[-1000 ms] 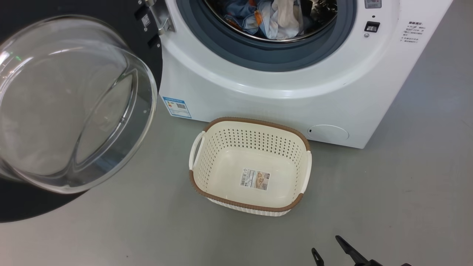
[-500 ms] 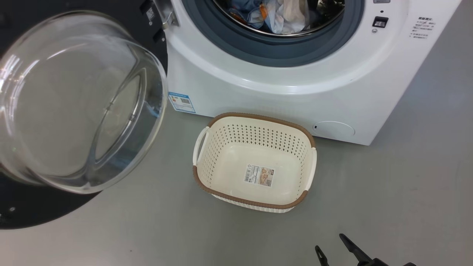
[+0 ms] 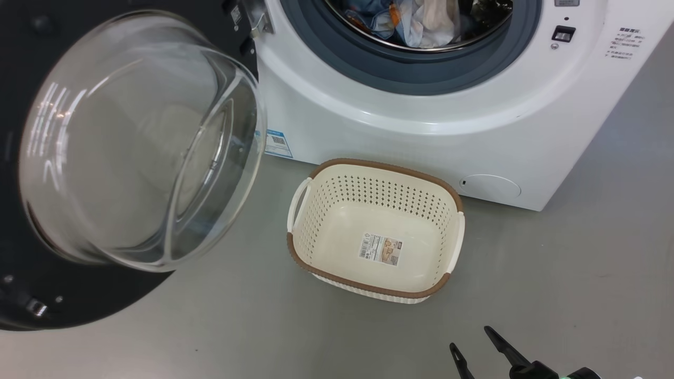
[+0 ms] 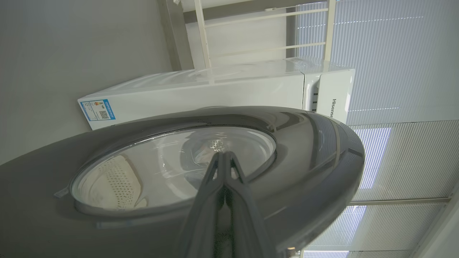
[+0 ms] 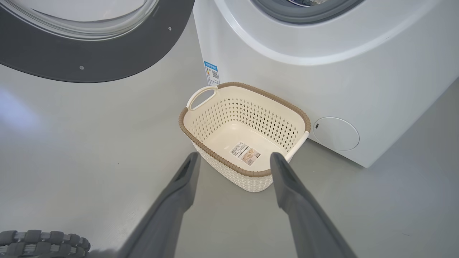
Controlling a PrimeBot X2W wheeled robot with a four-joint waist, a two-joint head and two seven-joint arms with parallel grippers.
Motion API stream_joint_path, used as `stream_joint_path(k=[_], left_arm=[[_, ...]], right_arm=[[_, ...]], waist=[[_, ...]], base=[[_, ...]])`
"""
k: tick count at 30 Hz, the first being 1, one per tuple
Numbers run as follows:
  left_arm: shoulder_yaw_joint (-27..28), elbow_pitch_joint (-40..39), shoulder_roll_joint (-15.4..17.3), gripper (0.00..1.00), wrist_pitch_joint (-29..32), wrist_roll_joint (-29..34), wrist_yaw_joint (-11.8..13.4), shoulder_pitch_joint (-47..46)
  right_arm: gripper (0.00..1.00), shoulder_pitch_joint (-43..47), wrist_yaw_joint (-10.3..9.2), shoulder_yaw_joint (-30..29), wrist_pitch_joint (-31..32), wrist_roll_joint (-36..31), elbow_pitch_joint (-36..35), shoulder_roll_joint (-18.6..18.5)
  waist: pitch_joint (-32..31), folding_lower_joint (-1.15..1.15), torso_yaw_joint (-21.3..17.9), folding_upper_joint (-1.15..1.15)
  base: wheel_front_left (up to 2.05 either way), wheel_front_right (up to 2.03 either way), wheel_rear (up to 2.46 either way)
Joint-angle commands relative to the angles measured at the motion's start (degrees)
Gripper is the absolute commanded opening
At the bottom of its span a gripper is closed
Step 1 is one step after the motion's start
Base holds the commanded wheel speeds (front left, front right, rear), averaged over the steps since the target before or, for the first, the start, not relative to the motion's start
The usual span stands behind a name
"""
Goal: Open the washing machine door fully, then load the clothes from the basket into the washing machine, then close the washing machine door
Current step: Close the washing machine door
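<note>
The washing machine stands with its drum open, and the clothes lie inside it, blue, orange and cream. The washing machine door hangs open at the left, its glass bowl facing me inside a black ring. In the left wrist view my left gripper is shut with nothing in it, its tips at the door's outer glass. The basket sits on the floor before the machine, holding just a label. My right gripper is open, low and near me; its wrist view shows the right gripper short of the basket, over the floor on the near side.
Grey floor spreads around the basket and to the right of the machine. A round service flap sits low on the machine's front. A ribbed dark wheel lies at the lower left of the right wrist view.
The camera has shifted, so everything sits further right. The door has swung a little toward the machine and now overlaps the blue sticker's edge. The right gripper has barely moved.
</note>
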Motion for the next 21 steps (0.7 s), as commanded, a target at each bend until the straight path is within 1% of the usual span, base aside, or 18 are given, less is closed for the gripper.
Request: stream_joint_path(k=[1,11,16,18,21], left_arm=[[0.7,-2.5,2.2,0.00,1.7,-0.3,-0.2,0.9],[0.2,-17.3,-2.8,0.00,13.4,-3.7,-0.2,6.7],[-0.5,-26.3,-7.7,0.00,16.7,-6.1,-0.1,10.1],[-1.2,-30.5,-9.9,0.00,17.2,-6.6,0.7,11.7],[-2.0,-37.6,-13.4,0.00,17.4,-7.4,2.9,14.4]], right_arm=[[1.00,-0.9,0.09,1.3,-0.3,-0.4,-0.9,0.1],[1.00,-1.9,0.09,0.8,-0.3,0.5,-1.4,0.1],[1.00,-2.6,0.09,1.0,-0.3,2.0,-1.5,0.1],[1.00,-3.1,0.09,1.6,-0.3,2.9,-1.6,0.1],[1.00,-3.8,0.09,2.2,-0.3,4.0,-1.7,0.1]], waist=[[0.1,0.00,0.3,0.00],[0.5,0.00,0.2,0.00],[0.6,0.00,0.0,0.00],[0.5,0.00,-0.3,0.00],[0.5,0.00,-1.3,0.00]], base=[[0.00,0.00,0.00],[0.00,0.00,0.00],[0.00,0.00,0.00],[0.00,0.00,0.00],[0.00,0.00,0.00]])
